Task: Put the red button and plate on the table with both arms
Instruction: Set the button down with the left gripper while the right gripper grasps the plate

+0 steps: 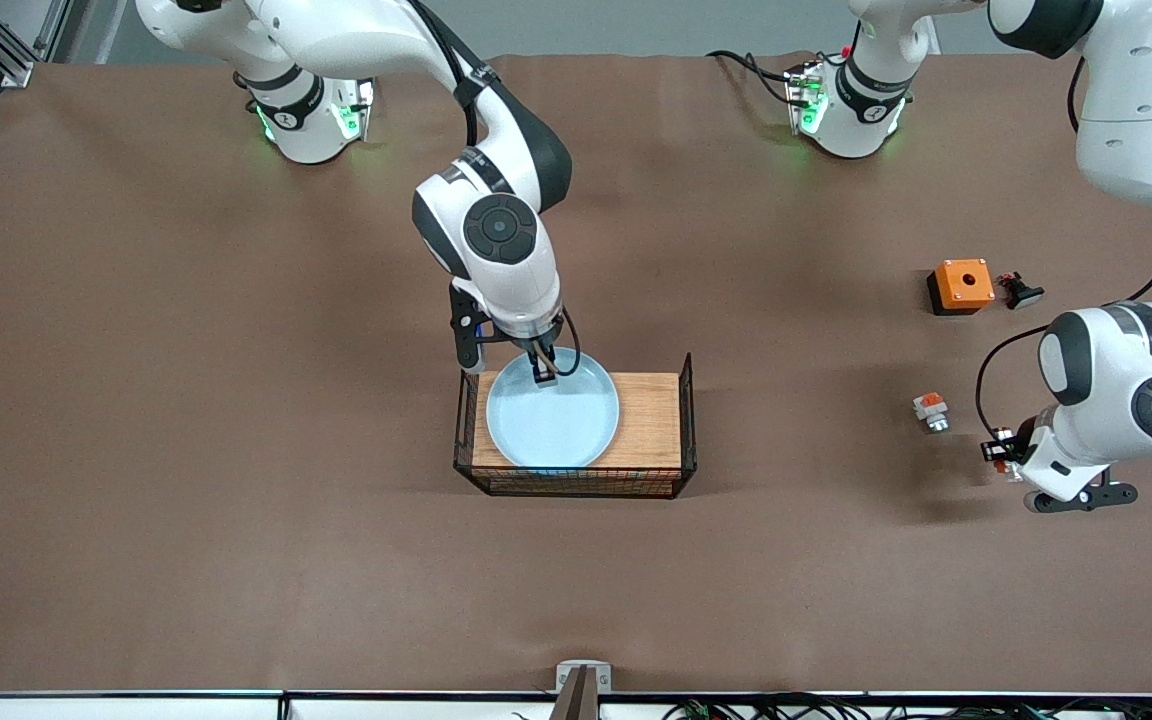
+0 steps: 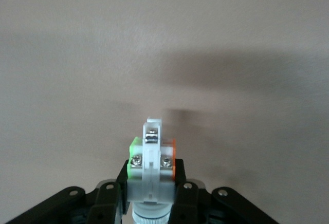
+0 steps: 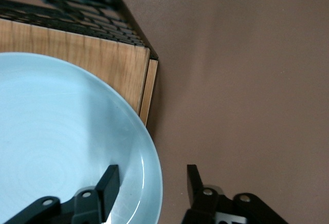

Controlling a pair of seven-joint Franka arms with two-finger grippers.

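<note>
The pale-blue plate [image 1: 551, 420] [image 3: 61, 142] lies on a wooden stand [image 1: 651, 420] [image 3: 103, 59] in the middle of the brown table [image 1: 236, 500]. My right gripper [image 1: 543, 372] [image 3: 151, 178] is open and straddles the plate's rim at the edge toward the robots' bases. One finger is inside the plate and the other outside, both clear of the rim. My left gripper [image 1: 1004, 455] [image 2: 151, 175] is shut on the red button [image 1: 998, 447] [image 2: 151, 167], a white block with an orange-red side. It holds the button over bare table at the left arm's end.
Black wire sides [image 1: 688, 410] rise at the stand's ends and along its edge nearest the front camera. A stubby white-and-orange piece [image 1: 929, 410] lies on the table beside the left gripper. Farther from the camera sit an orange box [image 1: 961, 285] and a black button [image 1: 1021, 292].
</note>
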